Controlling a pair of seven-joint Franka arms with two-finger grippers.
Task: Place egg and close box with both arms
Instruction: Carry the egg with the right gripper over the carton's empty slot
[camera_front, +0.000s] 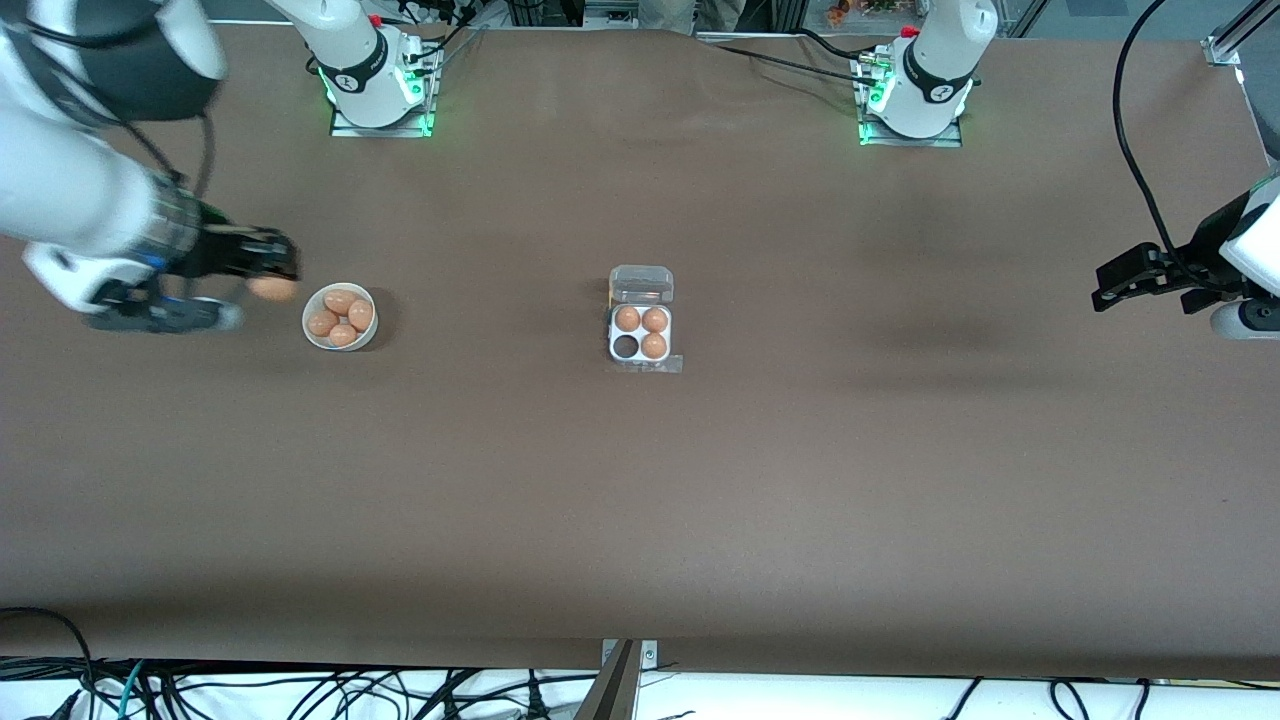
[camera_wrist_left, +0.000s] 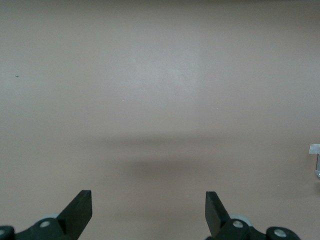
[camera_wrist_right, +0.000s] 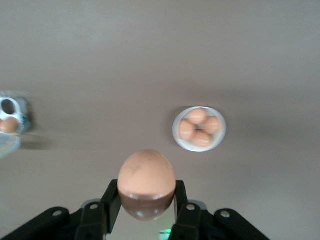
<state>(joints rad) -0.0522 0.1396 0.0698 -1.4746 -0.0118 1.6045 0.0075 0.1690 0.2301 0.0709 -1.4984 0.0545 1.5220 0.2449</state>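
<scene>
The egg (camera_wrist_right: 146, 174) is sitting pinched between the fingers of the right gripper (camera_front: 268, 272), which is hanging in the air over the table (camera_front: 640, 500) just beside the white bowl (camera_front: 312, 335), toward the right arm's end. Four more eggs (camera_front: 341, 316) are lying in that bowl. The box (camera_front: 641, 338) is resting near the middle of the table, well apart from the held egg, with its clear lid (camera_front: 641, 284) lying open and flat on the side farther from the front camera. Three of its cells are holding eggs and one cell (camera_front: 626, 346), on the side nearer the front camera, is showing dark and empty.

So the picking-up looks done, I'd say, and the task is only in its first part: the egg needs carrying across to the box and setting into that empty cell, and the lid needs folding shut with both arms.

The left gripper (camera_front: 1135, 275) is waiting with its fingers spread wide and nothing between them, hovering over bare table at the left arm's end, well apart from the box
</scene>
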